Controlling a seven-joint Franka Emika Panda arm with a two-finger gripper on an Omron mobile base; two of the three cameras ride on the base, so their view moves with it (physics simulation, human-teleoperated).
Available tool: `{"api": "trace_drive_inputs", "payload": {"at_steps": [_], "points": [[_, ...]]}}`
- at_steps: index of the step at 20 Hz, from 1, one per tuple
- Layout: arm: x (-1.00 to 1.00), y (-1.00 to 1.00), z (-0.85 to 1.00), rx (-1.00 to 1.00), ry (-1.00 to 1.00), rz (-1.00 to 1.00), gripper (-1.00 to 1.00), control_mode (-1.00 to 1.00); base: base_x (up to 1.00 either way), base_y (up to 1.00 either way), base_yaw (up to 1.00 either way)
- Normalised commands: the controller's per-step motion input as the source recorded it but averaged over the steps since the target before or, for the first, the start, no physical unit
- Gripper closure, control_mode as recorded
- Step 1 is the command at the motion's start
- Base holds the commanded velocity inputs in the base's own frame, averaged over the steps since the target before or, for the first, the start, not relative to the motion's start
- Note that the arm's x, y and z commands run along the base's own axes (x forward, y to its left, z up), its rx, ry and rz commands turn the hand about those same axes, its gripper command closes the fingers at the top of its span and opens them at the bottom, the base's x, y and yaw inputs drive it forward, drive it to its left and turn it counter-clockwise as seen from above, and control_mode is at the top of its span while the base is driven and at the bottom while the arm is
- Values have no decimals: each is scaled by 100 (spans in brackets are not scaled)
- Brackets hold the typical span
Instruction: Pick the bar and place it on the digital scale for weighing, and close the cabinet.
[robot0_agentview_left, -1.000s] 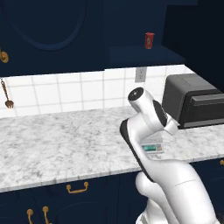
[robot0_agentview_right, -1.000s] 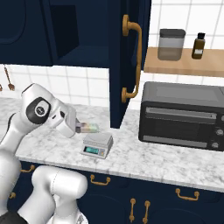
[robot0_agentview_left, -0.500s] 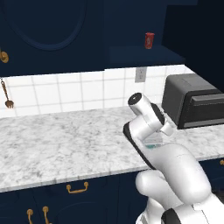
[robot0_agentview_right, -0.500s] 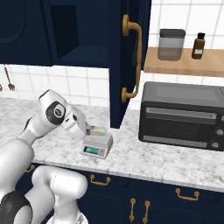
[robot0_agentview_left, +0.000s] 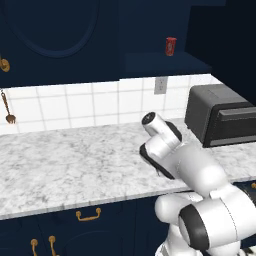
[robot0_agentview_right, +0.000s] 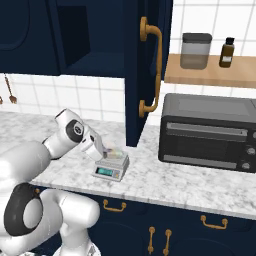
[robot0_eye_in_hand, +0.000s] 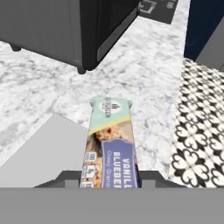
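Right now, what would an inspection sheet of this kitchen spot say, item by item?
Surface: white marble counter, lying bare left of the arm.
Job's things: bar held over the digital scale; cabinet door stands open.
Clutter: red can on the cabinet shelf; toaster oven on the counter; jar and brown bottle on a wooden shelf.
Grippers: gripper shut on the bar.
Cables: nothing seen.
Surroundings: white tiled wall, wall outlet, navy drawers with brass handles below.

marble counter (robot0_agentview_left: 75, 160), white tiled wall (robot0_agentview_left: 75, 102)
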Motion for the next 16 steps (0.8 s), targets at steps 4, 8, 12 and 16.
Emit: {"api": "trace_drive_inputs", "payload": {"at_steps": [4, 8, 12, 16], "points": [[30, 18, -36, 0, 1, 0, 100, -100, 0, 0, 0], [29, 9, -37, 0, 0, 0, 100, -100, 0, 0, 0], [25, 0, -43, 0, -3, 3, 100, -100, 0, 0, 0], [29, 0, -34, 0, -1, 7, 100, -100, 0, 0, 0]]}}
